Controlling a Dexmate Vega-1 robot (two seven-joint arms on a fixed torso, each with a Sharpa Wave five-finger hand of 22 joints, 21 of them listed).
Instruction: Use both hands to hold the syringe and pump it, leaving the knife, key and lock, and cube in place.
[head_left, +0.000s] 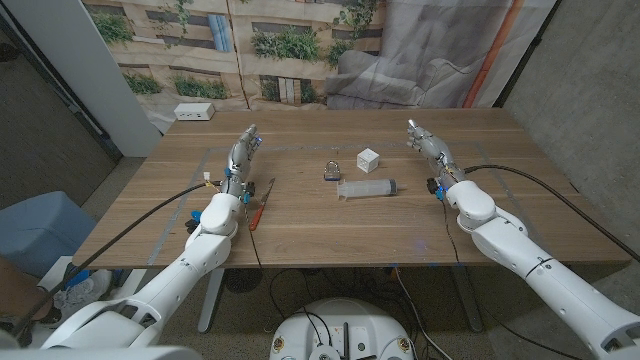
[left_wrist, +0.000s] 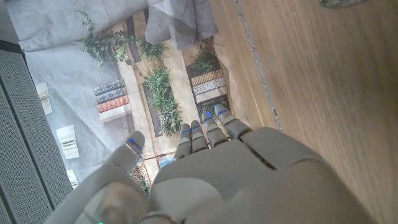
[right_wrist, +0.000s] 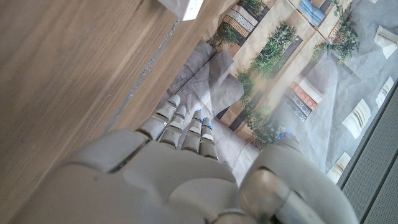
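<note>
The table (head_left: 330, 215) is matt wood with fine, smooth grain. On it, the syringe (head_left: 367, 188) looks like clear, slightly glossy plastic, the padlock (head_left: 331, 171) dull grey metal, the cube (head_left: 368, 158) matt white. The knife (head_left: 260, 207) has an orange handle that looks plastic. Both hands, left (head_left: 241, 156) and right (head_left: 428, 146), wear smooth grey shells. Behind hangs crinkled printed cloth (head_left: 290, 45).

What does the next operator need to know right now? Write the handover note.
Left hand: open, holding nothing, left of the red-handled knife.
Right hand: open, holding nothing, right of the small white cube.
Clear plastic syringe lies mid-table, untouched; the metal padlock with key sits just behind it.
Done: nothing yet.
Left: grip the syringe with both hands and pump it; leave the rest alone.
</note>
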